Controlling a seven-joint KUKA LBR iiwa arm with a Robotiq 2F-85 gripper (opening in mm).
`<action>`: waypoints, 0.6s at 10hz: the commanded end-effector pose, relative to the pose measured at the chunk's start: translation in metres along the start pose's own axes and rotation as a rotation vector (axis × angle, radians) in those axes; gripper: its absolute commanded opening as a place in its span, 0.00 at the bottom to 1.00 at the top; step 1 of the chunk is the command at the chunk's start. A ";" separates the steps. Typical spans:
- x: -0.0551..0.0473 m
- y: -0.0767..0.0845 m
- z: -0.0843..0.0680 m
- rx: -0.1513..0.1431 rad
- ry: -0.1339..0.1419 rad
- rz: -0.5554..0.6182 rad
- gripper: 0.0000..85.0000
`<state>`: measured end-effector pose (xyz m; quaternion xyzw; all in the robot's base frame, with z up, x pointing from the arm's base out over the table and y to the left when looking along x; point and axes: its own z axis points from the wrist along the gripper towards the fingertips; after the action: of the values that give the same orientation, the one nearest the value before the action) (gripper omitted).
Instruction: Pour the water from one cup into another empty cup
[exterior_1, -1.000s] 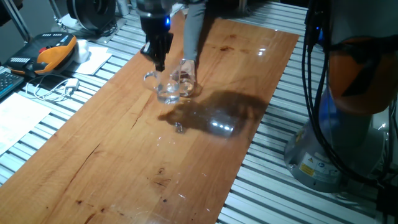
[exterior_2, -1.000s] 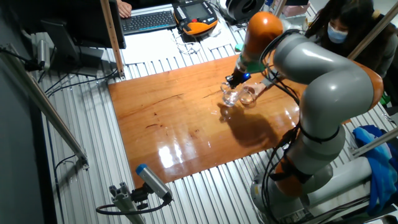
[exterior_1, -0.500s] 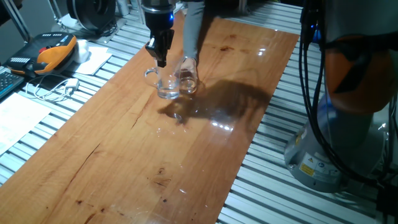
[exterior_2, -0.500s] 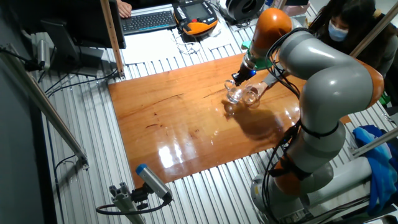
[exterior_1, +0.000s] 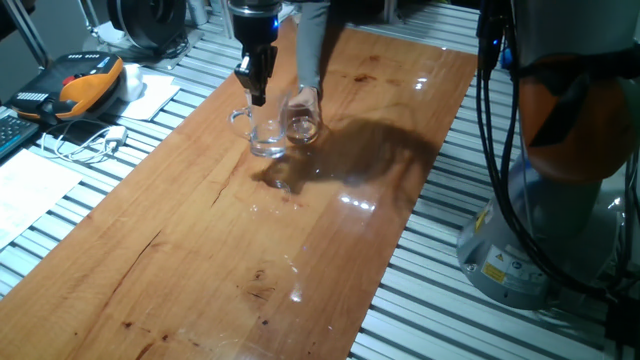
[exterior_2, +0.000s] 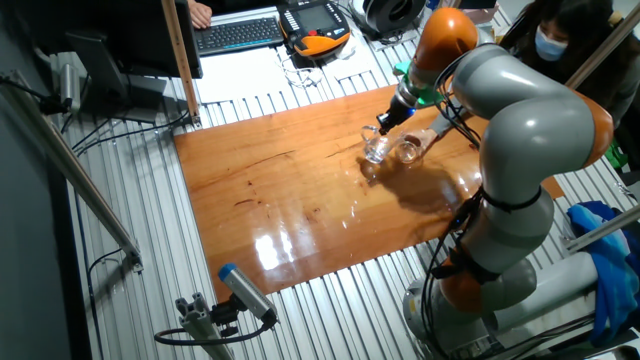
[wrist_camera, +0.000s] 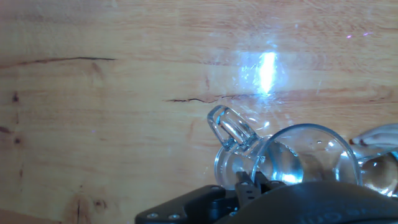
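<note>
The larger clear glass mug with a looped side handle (exterior_1: 262, 133) is held in the air by the gripper above the long reddish-brown wooden tabletop (exterior_1: 200, 240), just beside the smaller, handle-less clear glass tumbler (exterior_1: 302, 118), the two looking as if they are touching or nearly so. The dark two-finger gripper (exterior_1: 256, 90) is hanging directly above the mug's rim near the handle side; in the hand view its fingertips (wrist_camera: 249, 185) are sitting close together at the glass edge, pinching the rim. The small amount of clear colourless water (wrist_camera: 287, 169) is glinting inside the mug. The glass is likely rigid, smooth, slippery and breakable, and fairly light, so the rim wall or handle seems the sensible hold. No brand, label or legible writing is showing on either glass.
</note>
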<state>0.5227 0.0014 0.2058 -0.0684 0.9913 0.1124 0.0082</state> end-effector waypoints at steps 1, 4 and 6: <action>0.000 0.000 0.000 -0.003 0.005 -0.006 0.00; 0.000 0.000 0.000 -0.013 0.013 -0.037 0.00; 0.000 0.000 0.000 -0.057 0.019 -0.042 0.00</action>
<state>0.5226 0.0013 0.2057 -0.0893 0.9862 0.1396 -0.0006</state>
